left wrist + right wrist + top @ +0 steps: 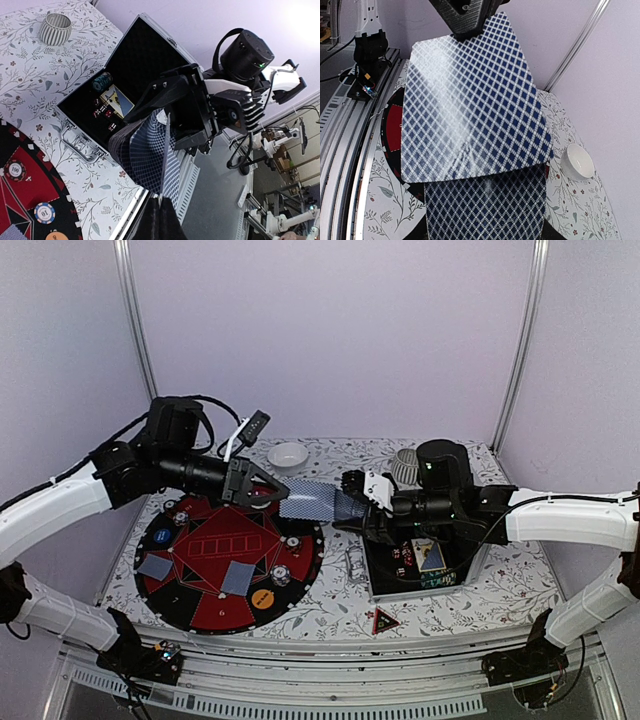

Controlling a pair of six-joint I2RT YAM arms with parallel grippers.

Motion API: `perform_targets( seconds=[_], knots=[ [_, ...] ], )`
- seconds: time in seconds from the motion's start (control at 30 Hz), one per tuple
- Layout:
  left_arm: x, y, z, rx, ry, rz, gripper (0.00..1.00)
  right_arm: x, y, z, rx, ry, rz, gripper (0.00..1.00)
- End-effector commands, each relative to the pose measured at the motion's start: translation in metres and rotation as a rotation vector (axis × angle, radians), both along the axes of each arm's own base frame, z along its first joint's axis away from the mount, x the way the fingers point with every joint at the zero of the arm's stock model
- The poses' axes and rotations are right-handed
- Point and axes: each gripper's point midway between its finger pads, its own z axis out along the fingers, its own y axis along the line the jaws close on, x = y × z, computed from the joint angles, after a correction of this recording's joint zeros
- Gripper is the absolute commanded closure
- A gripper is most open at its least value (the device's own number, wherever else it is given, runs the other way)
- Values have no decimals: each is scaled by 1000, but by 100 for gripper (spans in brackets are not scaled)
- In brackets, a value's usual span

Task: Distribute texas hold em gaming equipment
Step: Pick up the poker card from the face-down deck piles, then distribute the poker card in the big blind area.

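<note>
Top cam had the basics. My left pincer (268, 493) was pinched tight on one edge of a card (305, 502), held in the air between the mat (225, 540) and the case (145, 50). My right pincer (352, 508) clamped the deck (485, 210) from the other side.

The right wrist cam showed the card overlapping the deck's top, with its pattern facing the lens. The left wrist cam got it almost edge-on. That cam also looked into the case: a chip stack (102, 80), a picture card and small red bits on black foam.

The card filled most of the right wrist view, so my own right fingers were cut off below it. I couldn't tell how thick the deck was. From above, my right arm covered part of the case.

For room: the marker (385, 620) sat by the front edge. The mat carried two cards (238, 578), chips (280, 575) and an orange disc (262, 598). The cup (405, 468) was just behind my right wrist, and the bowl (288, 454) sat back by the wall.
</note>
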Motion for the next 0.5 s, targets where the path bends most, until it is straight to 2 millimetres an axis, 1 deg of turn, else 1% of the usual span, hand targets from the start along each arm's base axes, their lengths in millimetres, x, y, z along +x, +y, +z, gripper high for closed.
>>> perform_targets(
  seconds=[0.0,0.2,0.27,0.33,0.4,0.43,0.47],
  knots=[
    [-2,2,14,-55,-29,-16,100,1,3,18,36,-37,-1,57],
    [2,13,27,-102,-51,15,100,2,3,16,33,-35,-5,57],
    [7,20,34,-126,-54,46,100,2,3,16,32,-35,-5,57],
    [16,32,40,-152,-54,100,100,1,3,16,30,-33,-5,57],
    [29,51,43,-168,-47,197,100,1,2,15,28,-32,-5,57],
    [52,88,36,-172,-5,386,100,1,2,15,28,-32,-6,57],
    [60,104,29,-169,15,468,100,1,2,15,28,-31,-5,57]
  ],
)
